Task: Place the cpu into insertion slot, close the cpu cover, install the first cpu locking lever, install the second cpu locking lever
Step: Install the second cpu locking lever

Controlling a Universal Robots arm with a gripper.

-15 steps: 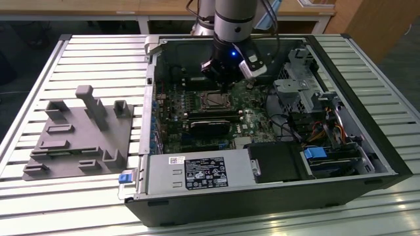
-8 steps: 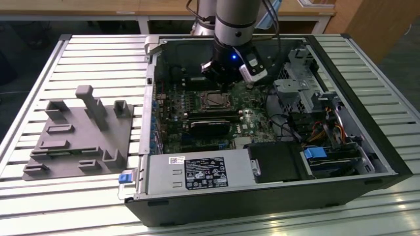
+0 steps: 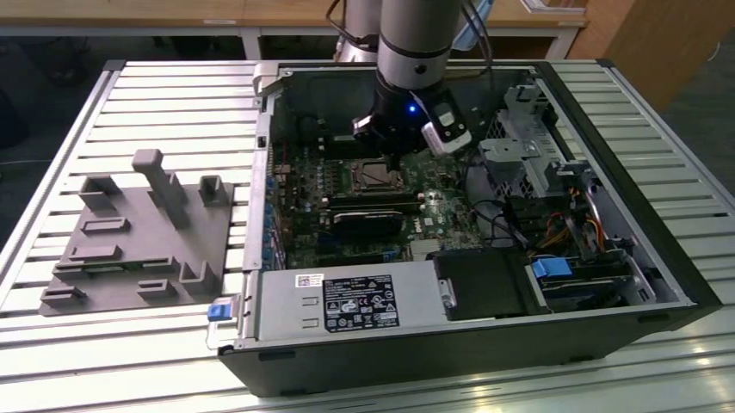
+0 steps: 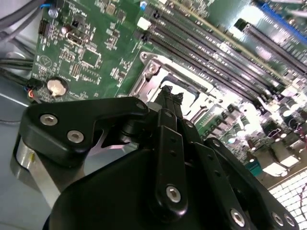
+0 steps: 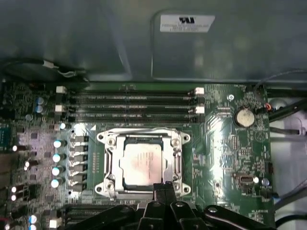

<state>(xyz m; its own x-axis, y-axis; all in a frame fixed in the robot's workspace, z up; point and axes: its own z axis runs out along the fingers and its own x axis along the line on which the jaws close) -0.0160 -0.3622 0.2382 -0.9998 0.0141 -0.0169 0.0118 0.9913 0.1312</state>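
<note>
The cpu (image 5: 141, 163), a pale silvery square chip, sits in the insertion slot (image 3: 373, 176) on the green board inside the open computer case. The cpu cover (image 5: 111, 163), a silvery metal frame, lies flat around the chip. My gripper (image 5: 163, 188) hangs just over the socket's edge, its black fingers pressed together and holding nothing. In the second wrist view the gripper (image 4: 170, 94) points down at the cover's frame (image 4: 192, 98). In the exterior view the gripper (image 3: 397, 153) stands right above the slot. I cannot tell how the locking levers stand.
Memory slots (image 5: 129, 108) and a coin battery (image 5: 243, 116) flank the socket. A black block (image 3: 367, 225) and the power supply (image 3: 344, 305) lie nearer the case front, with a drive cage (image 3: 552, 172) and cables (image 3: 563, 228) at the exterior view's right. A grey fixture (image 3: 138, 232) rests on the table.
</note>
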